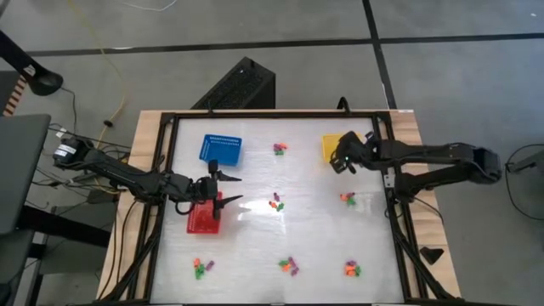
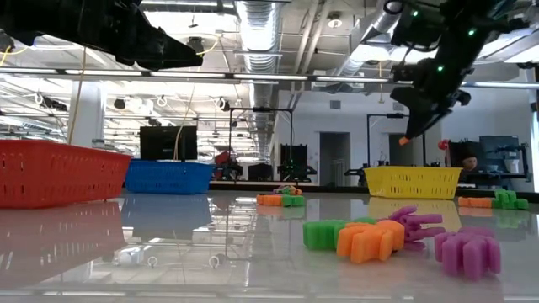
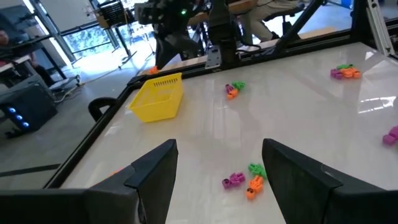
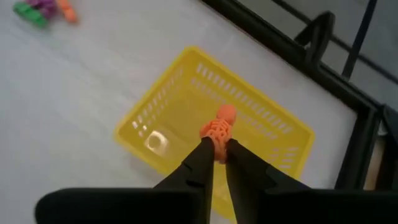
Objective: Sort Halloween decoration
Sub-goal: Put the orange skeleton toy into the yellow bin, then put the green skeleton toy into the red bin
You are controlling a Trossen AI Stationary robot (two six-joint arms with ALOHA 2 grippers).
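Small clusters of orange, green and purple trinkets lie on the white table: at the far middle [image 1: 279, 149], centre [image 1: 275, 203], right [image 1: 348, 198], and three along the near edge [image 1: 290, 266]. My right gripper [image 4: 217, 144] hangs above the yellow basket [image 4: 186, 112], shut on an orange trinket [image 4: 219, 124]. My left gripper [image 3: 217, 162] stands open over the red basket [image 1: 204, 219], nothing between its fingers. My right gripper pinches the orange trinket's lower end [image 4: 217, 138] between its two fingertips. The fingers slant down from above. The trinket sticks out past the tips, lifted clear, over the yellow basket's inside.
A blue basket [image 1: 221, 149] stands at the far left, just beyond the red one. A black frame [image 1: 395, 212] runs around the table. Open white surface lies between the clusters.
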